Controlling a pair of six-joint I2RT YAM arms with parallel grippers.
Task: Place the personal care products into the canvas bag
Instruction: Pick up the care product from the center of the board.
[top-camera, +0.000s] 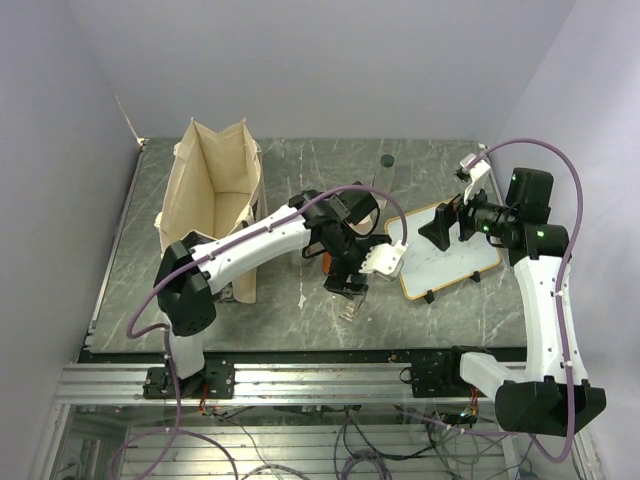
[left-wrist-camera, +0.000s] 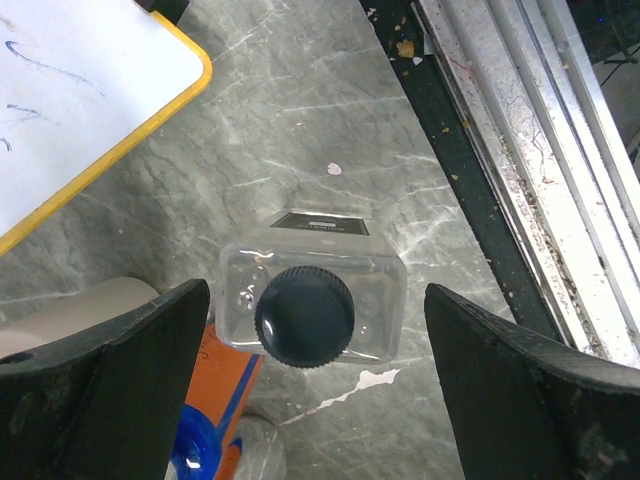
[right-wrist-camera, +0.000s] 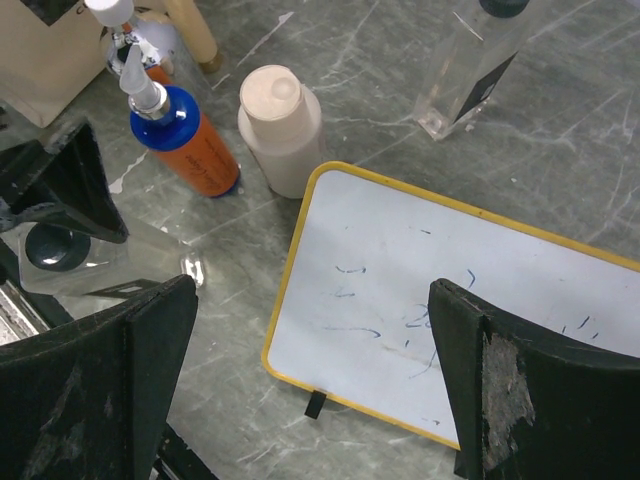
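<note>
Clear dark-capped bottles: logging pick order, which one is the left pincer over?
The near clear bottle, beside the blue-and-orange bottle, framed by the open left pincer; the other clear bottle stands beyond the whiteboard.

Overview above; wrist close-ups, probably same whiteboard (right-wrist-camera: 450, 300)

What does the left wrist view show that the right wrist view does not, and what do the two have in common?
Only the left wrist view: the near clear bottle seen from straight above, between the open left hand's fingers, touching neither. Only the right wrist view: a second clear bottle, the cream bottle's lid and a corner of the canvas bag. Both: the metal rail at the table's edge, that near clear bottle, the blue-and-orange bottle and the yellow-edged whiteboard.
</note>
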